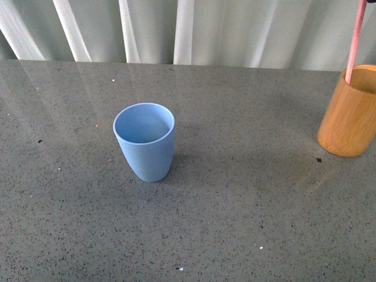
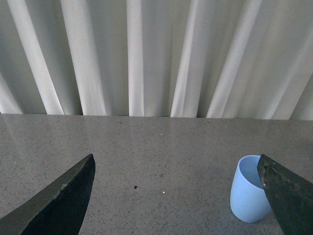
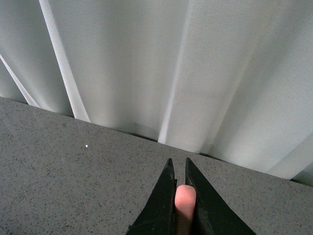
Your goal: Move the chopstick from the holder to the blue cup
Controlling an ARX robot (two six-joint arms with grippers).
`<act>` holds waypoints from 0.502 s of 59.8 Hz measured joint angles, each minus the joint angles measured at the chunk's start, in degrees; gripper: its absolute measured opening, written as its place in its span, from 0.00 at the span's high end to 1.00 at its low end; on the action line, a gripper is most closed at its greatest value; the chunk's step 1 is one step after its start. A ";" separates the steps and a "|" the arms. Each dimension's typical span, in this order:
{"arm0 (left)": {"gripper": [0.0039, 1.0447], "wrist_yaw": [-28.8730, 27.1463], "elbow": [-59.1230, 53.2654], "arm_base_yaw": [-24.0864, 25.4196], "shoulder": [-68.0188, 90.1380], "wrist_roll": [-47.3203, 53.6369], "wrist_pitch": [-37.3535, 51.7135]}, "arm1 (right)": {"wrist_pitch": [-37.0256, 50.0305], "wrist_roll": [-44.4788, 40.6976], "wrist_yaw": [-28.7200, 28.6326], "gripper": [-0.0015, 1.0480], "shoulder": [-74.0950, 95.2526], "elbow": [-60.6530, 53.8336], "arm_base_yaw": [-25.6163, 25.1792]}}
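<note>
The blue cup (image 1: 144,141) stands upright and empty left of the table's middle; the left wrist view shows the blue cup (image 2: 248,191) partly behind one dark finger (image 2: 288,196). The orange-brown holder (image 1: 351,111) stands at the right edge of the front view. A pale pink chopstick (image 1: 355,41) rises from the holder and leaves the picture at the top. My right gripper (image 3: 177,162) is shut on the chopstick (image 3: 186,200), whose rounded end shows between the black fingers. My left gripper (image 2: 177,166) is open above bare table, to one side of the cup. Neither gripper shows in the front view.
A grey speckled tabletop (image 1: 235,223) carries the cup and holder. White pleated curtains (image 1: 188,29) hang behind its far edge.
</note>
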 joint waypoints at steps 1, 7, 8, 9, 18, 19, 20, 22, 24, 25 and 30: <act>0.06 0.02 0.00 0.00 0.00 0.00 0.00 | 0.00 0.00 0.02 0.98 -0.13 -0.04 0.04; 0.06 0.02 0.00 0.00 0.00 0.00 0.00 | 0.00 0.07 0.11 0.98 -1.60 -0.52 0.31; 0.06 0.02 0.00 0.00 0.00 0.00 0.00 | -0.02 0.07 0.11 0.98 -1.77 -0.59 0.33; 0.06 0.02 0.00 0.00 0.00 0.00 0.00 | -0.02 0.07 0.11 0.98 -2.05 -0.72 0.37; 0.06 0.02 0.00 0.00 0.00 0.00 0.00 | 0.31 0.07 0.15 0.98 -4.61 -1.68 0.46; 0.06 0.00 0.00 0.00 0.00 0.00 0.00 | 0.35 0.07 0.15 0.98 -4.76 -1.73 0.48; 0.06 0.02 0.00 0.00 0.00 0.00 0.00 | 0.42 0.07 0.17 0.98 -5.11 -1.75 0.48; 0.06 0.02 0.00 0.00 0.00 0.00 0.00 | 0.66 0.02 0.50 0.98 -5.60 -1.75 0.48; 0.06 0.02 0.00 0.00 0.00 0.00 0.00 | 0.92 -0.07 0.85 0.98 -6.08 -1.75 0.46; 0.06 0.02 0.00 0.00 0.00 0.00 0.00 | 0.94 -0.04 1.01 0.98 -6.45 -1.75 0.46; 0.06 0.00 0.00 0.00 0.00 0.00 0.00 | 1.14 -0.28 1.49 0.98 -7.82 -1.73 0.46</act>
